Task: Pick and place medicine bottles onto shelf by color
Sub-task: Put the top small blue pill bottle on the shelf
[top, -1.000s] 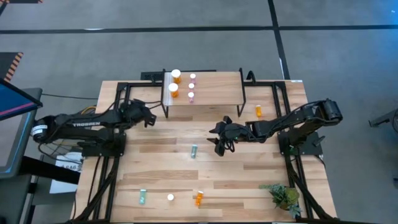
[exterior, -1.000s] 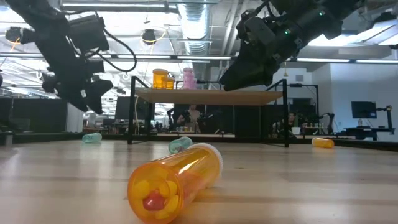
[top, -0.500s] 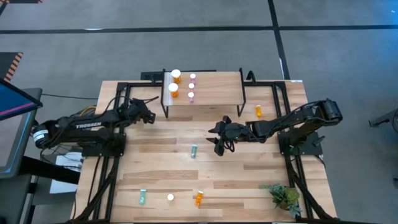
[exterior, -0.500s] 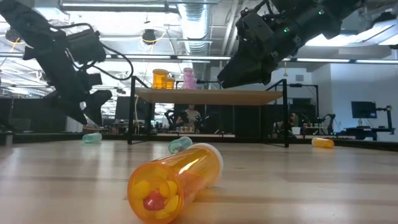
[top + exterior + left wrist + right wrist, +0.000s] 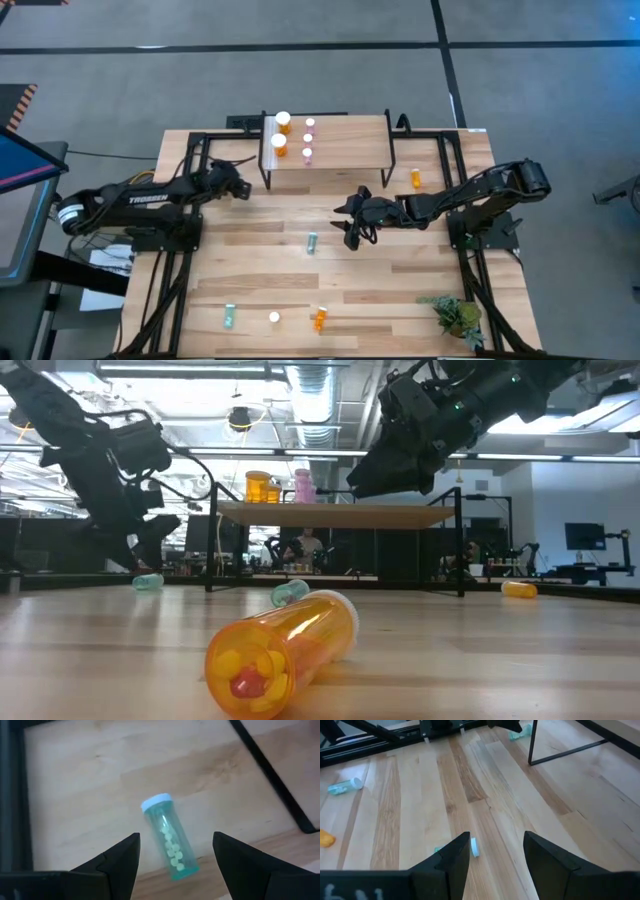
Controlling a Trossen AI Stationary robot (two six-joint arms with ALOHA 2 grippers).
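**Both grippers open and empty above lying teal bottles**

Left gripper (image 5: 172, 852): fingers (image 5: 117, 857) spread apart, holding nothing, poised over a teal bottle (image 5: 170, 837) lying on its side on the desk (image 5: 90, 780), white cap at one end, pale pills inside. No label legible on it. Same bottle hidden beneath the gripper (image 5: 238, 187) in the high view; seen in the low view as a small teal shape (image 5: 148, 581) under the arm.

Right gripper (image 5: 495, 851): fingers (image 5: 452, 855) likewise parted and empty, raised above a second teal bottle (image 5: 472, 847), mostly cut off behind one finger; only the white cap and a sliver of teal visible. From above, that bottle (image 5: 312, 241) just beside the gripper (image 5: 350, 226), near the desk's middle.

Readable writing: "TROSSEN" in white on the left arm (image 5: 140, 200).

On the shelf (image 5: 350, 150): two orange bottles (image 5: 280, 145) with white lids and pink bottles (image 5: 308, 139) upright near the whitish edge; exact count of pink ones hard to tell. Elsewhere on the desk: an orange bottle (image 5: 416, 178) beside the shelf's leg, another orange bottle (image 5: 285, 650) lying close to the low camera with pills showing, a teal one (image 5: 228, 317) and a white cap (image 5: 274, 317) near the front edge. Small plant (image 5: 456, 316) at a front corner.
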